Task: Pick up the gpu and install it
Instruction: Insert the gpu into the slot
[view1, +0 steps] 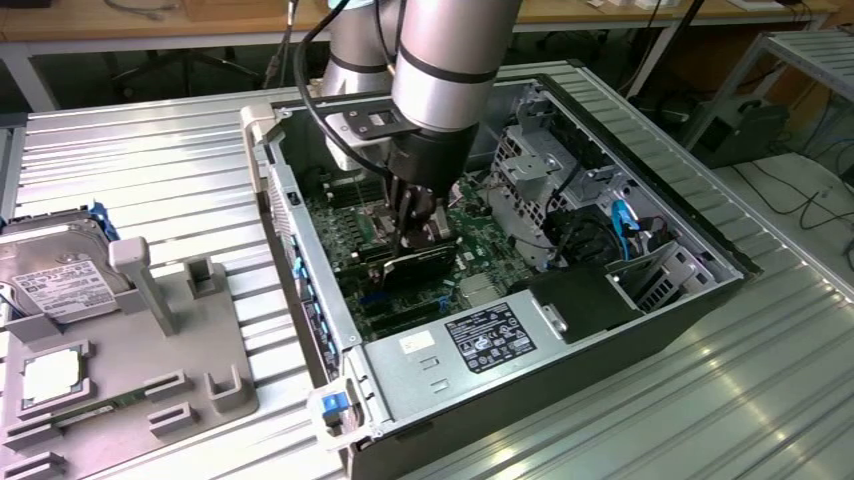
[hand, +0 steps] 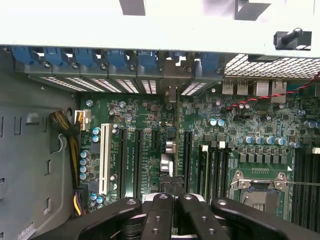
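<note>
gripper: gripper (view1: 416, 232) is down inside the open computer case (view1: 694, 300), fingers narrow, clamped on the top edge of the gpu (view1: 414, 262)
gpu: dark flat card, standing on edge over the motherboard (view1: 467, 285) near the middle of the case; whether it is seated in a slot, cannot tell
wrist view: black fingers (hand: 162, 212) close together, the gpu edge (hand: 170, 186) between them, over the green motherboard (hand: 250, 125) with its expansion slots; 1 white slot (hand: 104, 160) to the side, empty cpu socket (hand: 260, 187) nearby
case: lies on its side on the ribbed metal counter (view1: 147, 170), side panel off, power supply label (view1: 490, 335) at the near end
other parts: grey fixture tray (view1: 120, 370) at the counter's edge on the exterior view's left, carrying a hard drive (view1: 54, 275) and a cpu (view1: 54, 375)
</note>
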